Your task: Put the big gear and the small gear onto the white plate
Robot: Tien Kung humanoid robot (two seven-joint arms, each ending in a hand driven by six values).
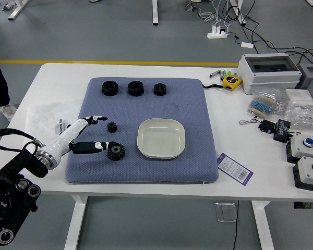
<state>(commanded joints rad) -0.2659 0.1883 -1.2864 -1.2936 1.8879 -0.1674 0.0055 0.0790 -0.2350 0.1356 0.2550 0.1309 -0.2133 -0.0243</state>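
Two gears on blue mat | big gear (116, 151) at left robot hand's (73, 137) nearer fingertip, small gear (112, 127) just off its spread fingers | hand released | white plate (161, 138) right of both gears | three black nuts (135, 88) along mat's (193, 120) far side | tape measure (231, 82) beyond, on tabletop (47, 99)

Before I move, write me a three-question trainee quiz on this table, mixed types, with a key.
1. True or false: the big gear and the small gear both lie outside the white plate.
2. Which robot hand is over the table?
A) the left hand
B) the right
C) both
3. Fill in: ____ black round pieces lie in a row near the far edge of the blue mat.

Key: 1 true; 2 A; 3 three.
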